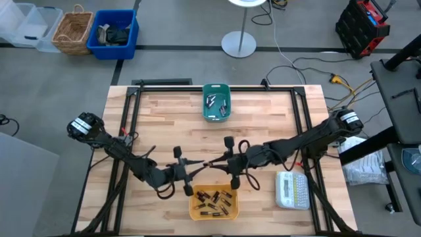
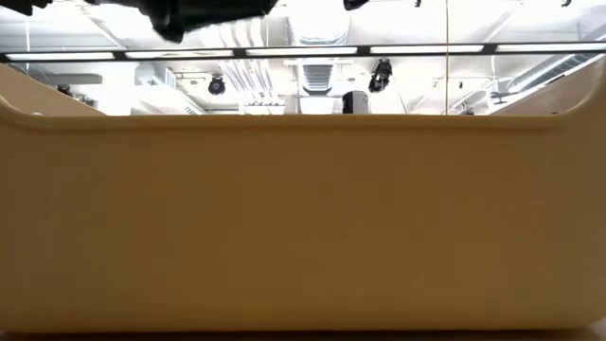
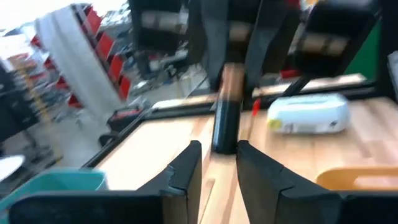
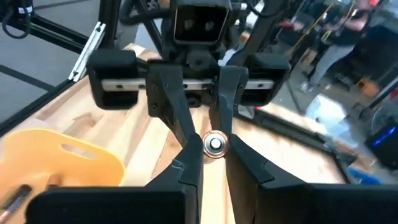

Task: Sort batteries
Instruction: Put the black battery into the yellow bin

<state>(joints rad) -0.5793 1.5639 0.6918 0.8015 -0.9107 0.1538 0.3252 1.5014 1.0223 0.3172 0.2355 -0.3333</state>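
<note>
A single battery (image 1: 209,164) hangs level over the table's middle, just beyond the yellow bin (image 1: 214,212). My left gripper (image 1: 201,166) comes at it from the left and my right gripper (image 1: 217,162) from the right, and only the right one is shut on it. In the left wrist view the battery (image 3: 225,118) is a dark cylinder with a brownish band. The right wrist view shows its silvery end (image 4: 214,144). Several batteries (image 1: 212,199) lie in the yellow bin. More batteries (image 1: 217,104) lie in the green bin (image 1: 205,112) at the far middle. My left gripper is open at the battery's left end (image 3: 224,144), its two fingertips apart. It comes level from the table's left, its fingers along the battery. The battery is clear of the table. My right gripper pinches the battery's right end (image 4: 214,149) between its two fingers (image 4: 239,155). It comes level from the table's right, in line with the battery. The left gripper's fingers (image 4: 174,115) are open at the same battery just beyond.
A white label maker (image 1: 293,189) lies near the table's right front. The yellow bin's wall (image 2: 303,227) fills the low view. Bare wood lies at the table's left and between the two bins. Black frame rails (image 1: 128,125) run along the table's sides.
</note>
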